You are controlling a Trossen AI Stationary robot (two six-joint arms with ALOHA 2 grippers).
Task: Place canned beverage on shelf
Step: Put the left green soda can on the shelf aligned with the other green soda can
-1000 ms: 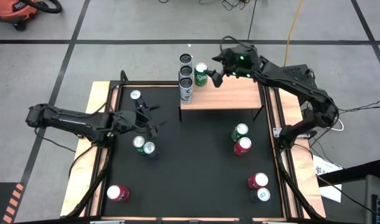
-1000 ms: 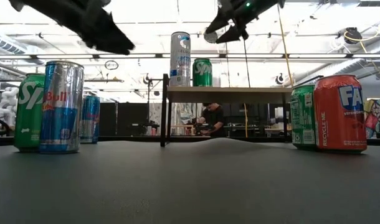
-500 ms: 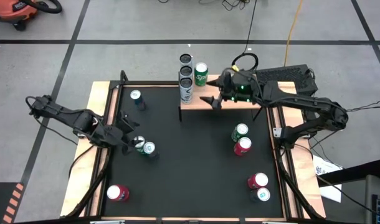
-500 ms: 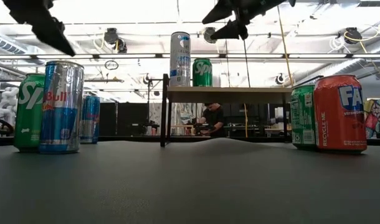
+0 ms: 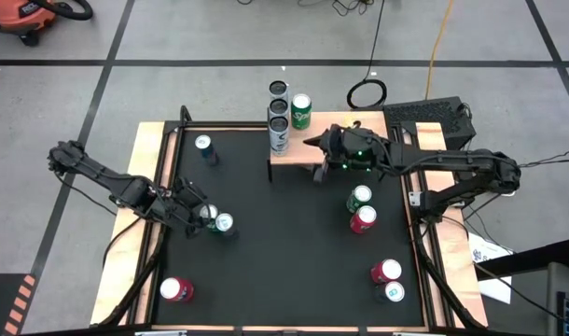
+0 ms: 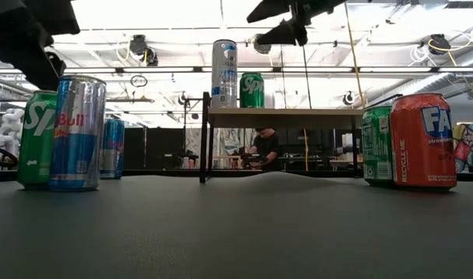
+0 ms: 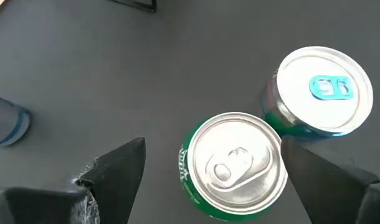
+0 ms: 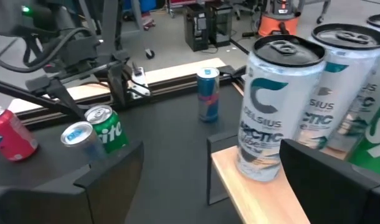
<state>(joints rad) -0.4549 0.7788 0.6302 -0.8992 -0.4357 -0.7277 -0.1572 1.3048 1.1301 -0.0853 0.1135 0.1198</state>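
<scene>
Left gripper lining up on green Sprite can, fingers wide, empty.
Sprite can stands on the black desk at its left side, touching a blue-tabbed can; the left fingers straddle the Sprite, not closed yet. Shelf at the far edge already carries three silver cans and a green can. Right gripper hovers over the shelf's front edge, fingers open, empty. Risks, as I read it: a closing finger could clip the neighbour can and tip it. Right arm is parked over the drop zone, so a collision is possible if it doesn't clear.
</scene>
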